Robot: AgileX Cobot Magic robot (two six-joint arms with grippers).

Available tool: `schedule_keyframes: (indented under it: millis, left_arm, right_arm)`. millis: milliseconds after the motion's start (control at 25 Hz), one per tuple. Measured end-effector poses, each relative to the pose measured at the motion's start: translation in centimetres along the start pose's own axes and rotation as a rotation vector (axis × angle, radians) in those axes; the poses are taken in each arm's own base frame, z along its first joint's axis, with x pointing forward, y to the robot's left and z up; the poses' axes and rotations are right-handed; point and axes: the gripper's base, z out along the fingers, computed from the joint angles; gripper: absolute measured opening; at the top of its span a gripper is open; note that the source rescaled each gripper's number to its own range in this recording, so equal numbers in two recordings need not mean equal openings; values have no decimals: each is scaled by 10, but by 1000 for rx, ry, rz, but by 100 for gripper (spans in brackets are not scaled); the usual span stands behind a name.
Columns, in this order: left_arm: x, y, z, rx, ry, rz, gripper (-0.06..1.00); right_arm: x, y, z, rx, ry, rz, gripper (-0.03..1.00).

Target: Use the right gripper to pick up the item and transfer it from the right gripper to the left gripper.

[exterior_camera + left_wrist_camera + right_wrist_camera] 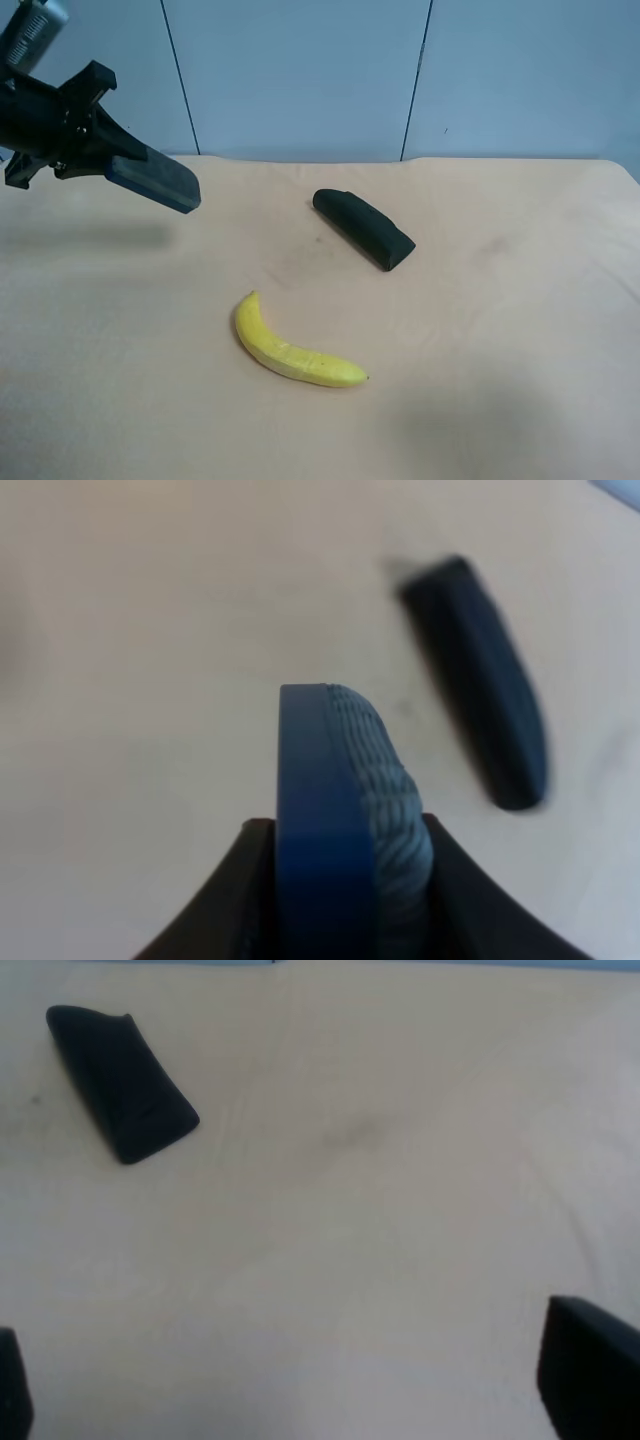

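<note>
The item point(345, 810), a small block with a blue base and a grey ribbed felt face, sits clamped in the left end effector point(340, 900). In the left wrist view its black fingers point(235, 900) press against the blue side and the felt side, and the free end of the block juts out past the fingertips. In the exterior high view the same block point(155, 182) shows held up off the desk point(520, 300), sticking out of the end effector point(100, 150) of the arm at that view's left, which the left wrist view shows to be the left arm; the block's shadow lies on the desk surface below it.

Beyond the held block, past its free end and off to the felt side, a black wedge-shaped case point(485, 715) lies flat on the desk, blurred in the left wrist view. In the exterior high view this case point(365, 228) is well apart from the left end effector, and a yellow banana point(290, 350) lies on the desk near the case, apart from it.

The right end effector point(300, 1385) has its fingers spread wide apart with nothing between them: only two dark fingertips point(590, 1375) show at the edges of the right wrist view, with bare desk under the gap. The black case point(120, 1080) lies ahead of this end effector and to one side, not touching it. The right arm does not appear in the exterior high view.
</note>
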Motion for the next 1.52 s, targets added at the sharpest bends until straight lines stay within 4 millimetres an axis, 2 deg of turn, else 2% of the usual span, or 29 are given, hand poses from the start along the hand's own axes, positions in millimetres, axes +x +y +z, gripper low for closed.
schedule_keyframes:
  millis: [120,320,520,560,600,640,680,720,760,840,1040,1280,1520]
  left_arm:
    - [-8,28,14,-70,-19,-56,0]
    - [-20,64,22,-174,-95,-106,0]
    - [-24,75,25,-238,-127,-54,0]
    - [-24,75,25,-243,-129,-49,4]
    - [-24,76,26,-246,-127,-44,13]
    - [-24,77,27,-250,-122,-37,31]
    - [-24,77,27,-252,-119,-34,54]
    - [-23,77,27,-253,-118,-33,71]
    - [-23,77,27,-253,-118,-33,84]
    - [-24,77,27,-254,-119,-32,95]
    - [-29,70,13,-269,-174,29,99]
    - [-34,42,-32,-275,-275,192,99]
    - [-12,4,-83,-187,-224,304,99]
  right_arm:
    - [0,0,0,0,0,0,100]
    - [0,0,0,0,0,0,100]
    - [0,0,0,0,0,0,100]
    - [0,0,0,0,0,0,100]
    - [0,0,0,0,0,0,100]
    - [0,0,0,0,0,0,100]
    - [0,0,0,0,0,0,100]
    - [0,0,0,0,0,0,100]
    - [0,0,0,0,0,0,100]
    - [0,0,0,0,0,0,100]
    - [0,0,0,0,0,0,100]
    - [0,0,0,0,0,0,100]
    - [0,0,0,0,0,0,100]
